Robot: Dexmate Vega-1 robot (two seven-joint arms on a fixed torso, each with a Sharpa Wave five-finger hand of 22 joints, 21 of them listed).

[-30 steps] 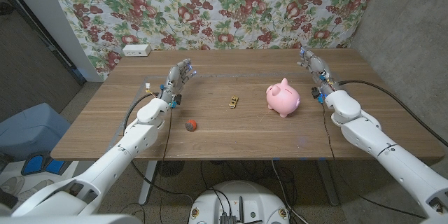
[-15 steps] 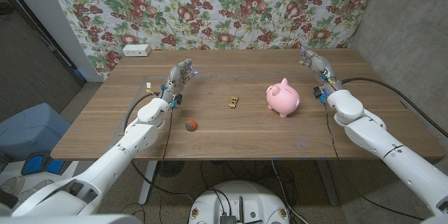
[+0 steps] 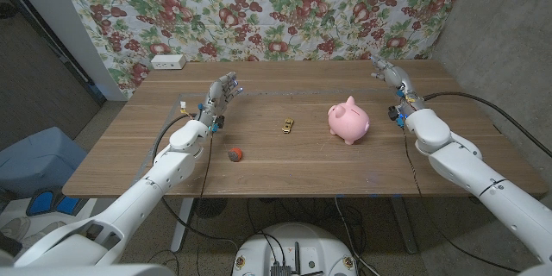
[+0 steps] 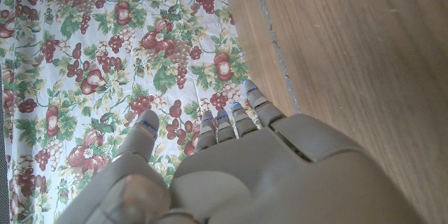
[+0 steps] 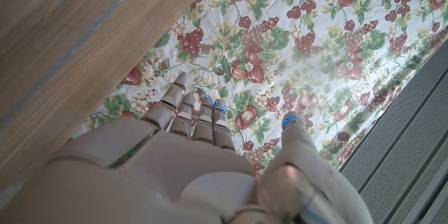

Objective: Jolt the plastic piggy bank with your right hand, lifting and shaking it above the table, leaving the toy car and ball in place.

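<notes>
Right hand (image 3: 390, 77) has edged slightly toward the upper right of the head frame since a second ago, forearm following; nothing else has shifted. It sits near the table's (image 3: 285, 159) far right corner, fingers extended and a little apart, holding nothing. Well apart from the piggy bank (image 3: 348, 122).

Piggy bank: pink, on the tabletop right of frame centre, snout toward lower left, untouched. Toy car (image 3: 287, 124): small, yellow, just left of centre, near the bank but clear of it. Ball (image 3: 234, 153): red, lower left of the car, close to the left forearm.

Left hand (image 3: 221, 97): upper left of centre, fingers up and spread, empty.

Wrist views: each looks along the palm of its own hand, left hand (image 4: 238, 175) and right hand (image 5: 189, 175), fingers straight and loosely parted, toward the table edge and the floral cloth (image 3: 259, 4) behind.
</notes>
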